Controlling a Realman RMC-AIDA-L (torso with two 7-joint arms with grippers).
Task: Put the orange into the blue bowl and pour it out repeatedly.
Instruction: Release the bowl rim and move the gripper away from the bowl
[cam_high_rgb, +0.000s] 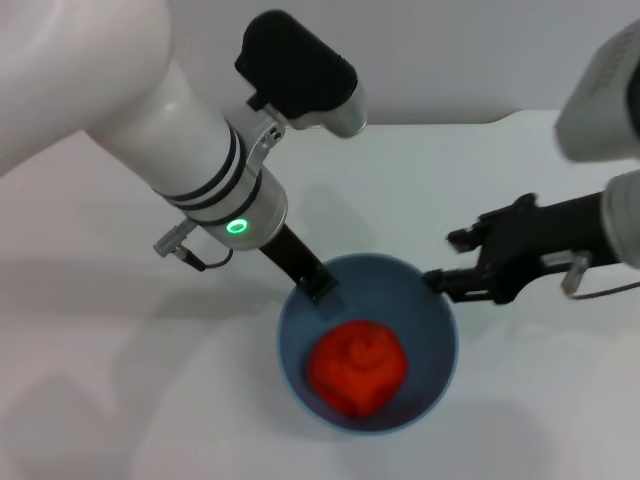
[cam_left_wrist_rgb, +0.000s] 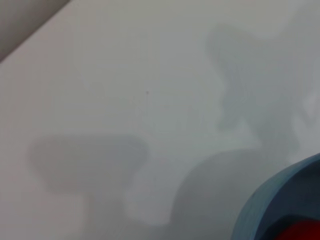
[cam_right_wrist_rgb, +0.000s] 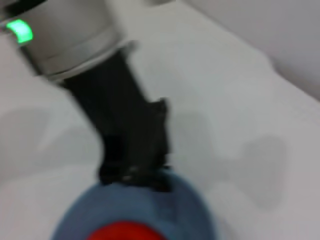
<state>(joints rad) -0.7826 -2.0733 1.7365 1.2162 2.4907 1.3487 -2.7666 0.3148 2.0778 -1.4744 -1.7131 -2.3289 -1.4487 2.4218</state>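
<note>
- White table (cam_high_rgb: 120, 400) fills your view, pale wall behind it; soft shadows of the arms lie across the surface.
- Your bowl (cam_high_rgb: 432, 310) is held up over the front middle of the table, open side up, light blue, seen from above in the head view.
- Orange (cam_high_rgb: 357, 368) lies inside the bowl, on its floor, a bit toward the near side. Lumpy red-orange skin, about half the bowl's width.
- Left gripper (cam_high_rgb: 316, 284) comes down from your upper left and is pinched on the bowl's far-left rim; one dark finger shows inside the wall, the rest is hidden behind the rim.
- Green ring light glows on the left wrist (cam_high_rgb: 237, 226).
- Right gripper (cam_high_rgb: 450, 262) reaches in from your right, level with the bowl's right rim. Its fingers (cam_high_rgb: 462, 238) are spread, the lower one touching or just beside the rim; you cannot tell which. It holds nothing.
- Left wrist view: table, shadows, and a slice of the bowl's outer wall (cam_left_wrist_rgb: 270, 200) with a red patch of orange (cam_left_wrist_rgb: 300, 232) at the corner.
- Right wrist view: blurred; left gripper (cam_right_wrist_rgb: 134, 172) dark against the bowl rim (cam_right_wrist_rgb: 150, 205), orange (cam_right_wrist_rgb: 122, 234) below it.
</note>
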